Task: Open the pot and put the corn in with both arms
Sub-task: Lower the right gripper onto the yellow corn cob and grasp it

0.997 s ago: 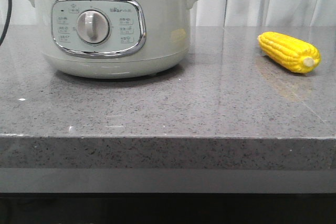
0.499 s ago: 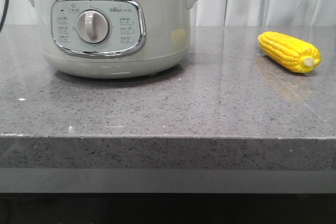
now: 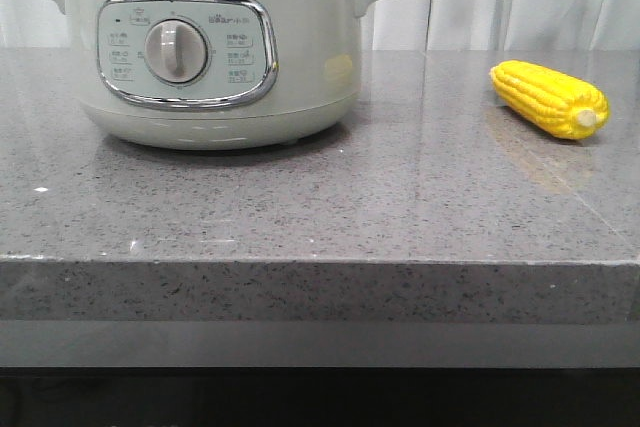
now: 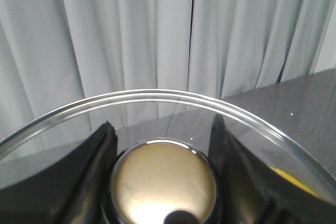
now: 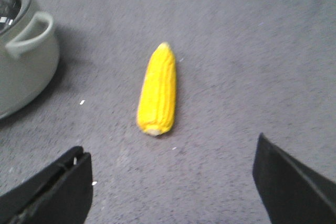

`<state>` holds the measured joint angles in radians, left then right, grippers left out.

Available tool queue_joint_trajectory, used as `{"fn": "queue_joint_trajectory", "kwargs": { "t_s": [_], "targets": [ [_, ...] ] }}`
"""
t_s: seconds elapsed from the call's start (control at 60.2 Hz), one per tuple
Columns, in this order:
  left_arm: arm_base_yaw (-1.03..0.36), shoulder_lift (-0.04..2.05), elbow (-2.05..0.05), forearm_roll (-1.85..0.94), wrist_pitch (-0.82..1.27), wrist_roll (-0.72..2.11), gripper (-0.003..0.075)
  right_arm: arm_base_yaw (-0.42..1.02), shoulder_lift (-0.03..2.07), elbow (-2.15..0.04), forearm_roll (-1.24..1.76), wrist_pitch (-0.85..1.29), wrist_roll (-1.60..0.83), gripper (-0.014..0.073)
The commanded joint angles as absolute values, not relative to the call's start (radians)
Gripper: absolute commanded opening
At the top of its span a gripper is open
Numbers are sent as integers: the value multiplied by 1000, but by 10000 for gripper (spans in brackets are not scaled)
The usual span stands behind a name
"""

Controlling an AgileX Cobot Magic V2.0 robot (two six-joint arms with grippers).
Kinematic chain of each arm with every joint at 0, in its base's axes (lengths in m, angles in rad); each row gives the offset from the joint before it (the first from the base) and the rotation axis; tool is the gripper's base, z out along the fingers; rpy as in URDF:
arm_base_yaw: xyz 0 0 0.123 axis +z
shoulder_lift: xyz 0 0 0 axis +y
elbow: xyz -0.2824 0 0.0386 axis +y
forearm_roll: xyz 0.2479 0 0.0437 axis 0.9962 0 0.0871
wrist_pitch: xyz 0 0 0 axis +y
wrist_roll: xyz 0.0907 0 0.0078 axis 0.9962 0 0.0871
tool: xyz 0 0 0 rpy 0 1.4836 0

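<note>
Since a second ago the glass lid seen above the steel rim in the front view has been carried up out of that view, and the black cable at the far left edge is gone too; only the bare rim of the pot (image 3: 205,52) is left showing at the top. The pot and the corn (image 3: 550,98) themselves have not shifted.

In the left wrist view the lid (image 4: 157,98) is seen held — its brass-coloured knob (image 4: 164,182) sits between the two black fingers (image 4: 100,150) of the left gripper (image 4: 164,174), which are closed against it, with curtains and a strip of counter visible through the glass. The lid is judged to be lifted clear, so the opening step appears done.

The corn lies on the grey counter (image 3: 300,207), well apart from the pot, at about 3 o'clock of it, with its pale stub end turned toward the front edge. In the right wrist view the corn (image 5: 157,90) is framed between the spread fingers of the right gripper (image 5: 170,182), which are wide apart and hold nothing; one pot handle (image 5: 29,35) shows at 10 o'clock of the cob.

The remaining work is judged to be the pick-up of the corn by the right arm and its drop into the pot — with the lid held aside meanwhile.
</note>
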<state>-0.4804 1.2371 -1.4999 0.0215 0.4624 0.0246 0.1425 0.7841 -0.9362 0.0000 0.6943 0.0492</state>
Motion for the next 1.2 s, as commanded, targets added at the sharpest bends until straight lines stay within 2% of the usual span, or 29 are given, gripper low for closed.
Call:
{"fn": "queue_joint_trajectory", "kwargs": {
  "t_s": [0.0,0.133,0.648,0.898,1.18],
  "targets": [
    [-484,1123,-1541,37,457,24,176,171,870,-1012,5,663,29,632],
    [-473,1005,-1476,37,531,24,176,174,1003,-1077,19,661,29,632],
    [-462,583,-1058,47,564,24,176,162,1524,-1421,-35,739,29,632],
    [-462,540,-1038,47,573,24,176,153,1687,-1526,-33,785,29,632],
    [-462,540,-1038,47,573,24,176,153,1784,-1540,-33,777,29,632]
  ]
}}
